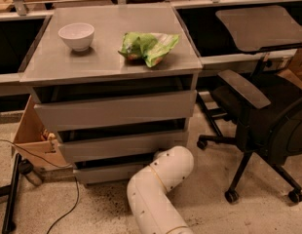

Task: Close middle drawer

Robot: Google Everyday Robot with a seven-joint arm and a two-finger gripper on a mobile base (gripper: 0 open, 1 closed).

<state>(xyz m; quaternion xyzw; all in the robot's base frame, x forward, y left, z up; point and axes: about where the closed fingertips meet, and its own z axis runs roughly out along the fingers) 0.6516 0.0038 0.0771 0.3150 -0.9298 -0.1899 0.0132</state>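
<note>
gripper: not visible. It sits hidden behind the bend of the arm [163, 179], lower centre, right at the front of the cabinet [112, 62]. Spread or pressed together: cannot tell.
middle drawer [117, 146]: centre-left of frame, between the top drawer [114, 110] and the lowest drawer [104, 172]. There is a dark gap above its front. It looks slightly out, though the steep view makes that hard to judge.
step: judged as just after the push-in, with the gripper dropping away below the middle drawer's front.
risk 1: an off-centre push at the right end could rack the drawer and jam it on its runners.
risk 2: the arm sits at the seam with the lowest drawer, so any further push may land on that front and leave the middle one out.
risk 3: a hard shove jolts the cabinet, and the bowl [76, 35] and bag [148, 47] on top could slide.
risk 4: the chair [260, 116] is near the arm on the right, and a wide swing could clip it.
bowl: upper left, on the cabinet top, looks empty.
box [29, 130]: left of the cabinet, open, small items inside that can't be identified.
drawers: contents not visible.
</note>
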